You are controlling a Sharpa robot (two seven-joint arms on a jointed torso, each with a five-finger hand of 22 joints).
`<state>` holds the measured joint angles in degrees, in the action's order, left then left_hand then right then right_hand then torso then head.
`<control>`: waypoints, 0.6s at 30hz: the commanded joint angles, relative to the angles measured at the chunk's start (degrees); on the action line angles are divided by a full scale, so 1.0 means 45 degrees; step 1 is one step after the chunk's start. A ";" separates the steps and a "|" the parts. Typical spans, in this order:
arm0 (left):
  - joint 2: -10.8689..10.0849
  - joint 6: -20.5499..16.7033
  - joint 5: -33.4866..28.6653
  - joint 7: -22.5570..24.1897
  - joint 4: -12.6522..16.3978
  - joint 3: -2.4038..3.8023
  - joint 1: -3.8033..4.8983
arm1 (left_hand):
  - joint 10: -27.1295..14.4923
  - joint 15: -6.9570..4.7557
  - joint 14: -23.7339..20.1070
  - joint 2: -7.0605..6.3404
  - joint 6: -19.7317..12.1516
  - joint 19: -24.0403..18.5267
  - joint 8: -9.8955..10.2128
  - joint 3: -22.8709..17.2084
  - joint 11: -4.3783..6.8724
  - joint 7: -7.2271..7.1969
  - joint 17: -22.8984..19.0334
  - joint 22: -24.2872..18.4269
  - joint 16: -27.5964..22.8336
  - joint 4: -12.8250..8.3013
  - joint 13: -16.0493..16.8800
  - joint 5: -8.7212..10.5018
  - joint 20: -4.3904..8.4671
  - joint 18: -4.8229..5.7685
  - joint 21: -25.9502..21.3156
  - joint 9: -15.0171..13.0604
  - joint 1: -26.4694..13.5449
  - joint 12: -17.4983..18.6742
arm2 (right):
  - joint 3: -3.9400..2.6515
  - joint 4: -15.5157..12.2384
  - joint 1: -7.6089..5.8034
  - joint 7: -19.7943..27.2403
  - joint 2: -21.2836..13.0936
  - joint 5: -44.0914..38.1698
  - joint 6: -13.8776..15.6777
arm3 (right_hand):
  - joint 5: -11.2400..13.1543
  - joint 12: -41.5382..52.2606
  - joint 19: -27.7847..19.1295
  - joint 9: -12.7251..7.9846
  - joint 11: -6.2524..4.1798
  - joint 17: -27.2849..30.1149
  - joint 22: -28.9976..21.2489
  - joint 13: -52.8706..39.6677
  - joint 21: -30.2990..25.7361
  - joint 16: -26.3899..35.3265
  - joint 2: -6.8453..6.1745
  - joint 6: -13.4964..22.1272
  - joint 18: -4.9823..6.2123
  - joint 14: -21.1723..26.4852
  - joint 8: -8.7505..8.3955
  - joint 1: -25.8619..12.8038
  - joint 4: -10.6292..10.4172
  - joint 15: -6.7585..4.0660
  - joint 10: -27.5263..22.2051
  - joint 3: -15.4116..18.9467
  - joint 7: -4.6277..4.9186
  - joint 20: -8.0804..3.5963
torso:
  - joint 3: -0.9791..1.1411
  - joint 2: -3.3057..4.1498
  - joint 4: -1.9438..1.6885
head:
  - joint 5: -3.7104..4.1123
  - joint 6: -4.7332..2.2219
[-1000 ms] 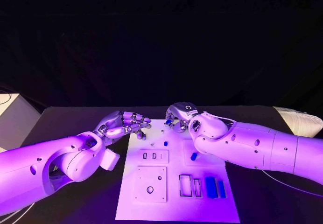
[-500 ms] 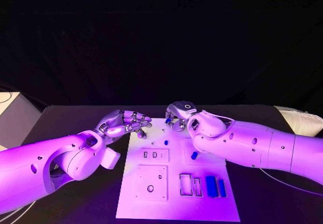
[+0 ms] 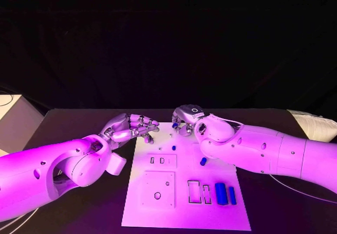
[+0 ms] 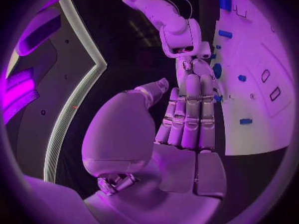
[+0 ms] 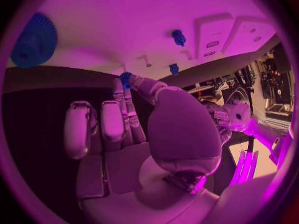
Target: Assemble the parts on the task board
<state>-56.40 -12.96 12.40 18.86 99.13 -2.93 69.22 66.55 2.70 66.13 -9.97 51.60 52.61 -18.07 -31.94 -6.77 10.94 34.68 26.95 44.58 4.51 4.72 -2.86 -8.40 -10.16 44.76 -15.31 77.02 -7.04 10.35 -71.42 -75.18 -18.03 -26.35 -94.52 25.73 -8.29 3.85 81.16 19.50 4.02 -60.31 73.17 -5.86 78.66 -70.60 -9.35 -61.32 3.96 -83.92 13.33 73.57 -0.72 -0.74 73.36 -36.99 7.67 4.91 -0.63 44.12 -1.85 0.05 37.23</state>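
Left hand (image 3: 130, 127) hovering over the far left corner of the white task board (image 3: 184, 214), fingers curled loosely, straight and close together in the wrist view (image 4: 187, 112), nothing visibly held. Right hand (image 3: 188, 118) at the board's far edge, a small blue part (image 5: 126, 79) pinched at the fingertips, the remaining fingers folded in. Board lying in the middle of the black table (image 3: 77, 126). On it: a small blue peg (image 3: 173, 147) standing near the centre, another blue piece (image 3: 203, 161) just right of it, two long blue bars (image 3: 221, 193) side by side at the near right, beside empty rectangular slots (image 3: 194, 191). A large blue gear (image 5: 34, 41) on the board near the right hand.
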 commanded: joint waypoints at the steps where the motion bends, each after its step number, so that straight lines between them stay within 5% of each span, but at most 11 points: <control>1: 0.0018 0.0278 -0.0043 0.0072 0.0037 0.0010 0.0024 | -0.0025 -0.0002 -0.0071 -0.0003 -0.0095 -0.0047 -0.0071 -0.0071 -0.0031 -0.0001 0.0010 0.0011 0.0037 -0.0002 0.0020 -0.0023 0.0003 -0.0042 0.0077 -0.0011 -0.0086 0.0062 | -0.0008 0.0078 0.0002 0.0027 0.0051 0.0007 -0.0199 | -0.0077 0.0060 0.0084 0.0011 -0.0135 0.0011 0.0004 -0.0013 0.0051 -0.0019 -0.0039 0.0007 -0.0064 -0.0150 0.0084 -0.0111 -0.0044 -0.0088 0.0212 0.0004 -0.0064 -0.0004 | 0.0009 0.0000 -0.0002 | -0.0019 0.0033; 18: 0.0026 0.0379 -0.0043 0.0069 0.0047 0.0013 0.0051 | -0.0031 0.0002 -0.0086 -0.0004 -0.0103 -0.0066 -0.0073 -0.0079 -0.0035 0.0001 0.0016 0.0021 0.0043 -0.0008 0.0023 -0.0023 0.0000 -0.0041 0.0092 -0.0018 -0.0102 0.0065 | 0.0010 0.0496 0.0053 0.0133 0.0336 0.0018 -0.0490 | -0.0081 0.0038 0.0043 0.0039 -0.0127 0.0151 -0.0056 -0.0013 0.0006 0.0065 -0.0098 0.0052 -0.0049 -0.0114 0.0085 -0.0168 -0.0060 -0.0081 0.0191 0.0014 -0.0056 0.0002 | 0.0003 -0.0004 0.0002 | -0.0061 0.0082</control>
<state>-56.40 -12.76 12.38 18.84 99.18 -2.91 69.35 66.55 2.70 66.13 -9.98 51.60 52.61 -18.07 -31.94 -6.77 10.94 34.67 27.00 44.58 4.51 4.77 -2.85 -8.40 -10.16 44.99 -15.30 77.02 -7.04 10.38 -69.41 -75.02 -17.82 -24.97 -94.35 24.34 -8.46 3.87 81.16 19.67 3.84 -59.68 72.93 -5.82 78.66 -70.60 -9.89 -61.31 3.97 -83.92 13.54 73.04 -0.72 -0.74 73.55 -36.98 7.67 4.91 -0.58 44.10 -1.81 -0.22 37.64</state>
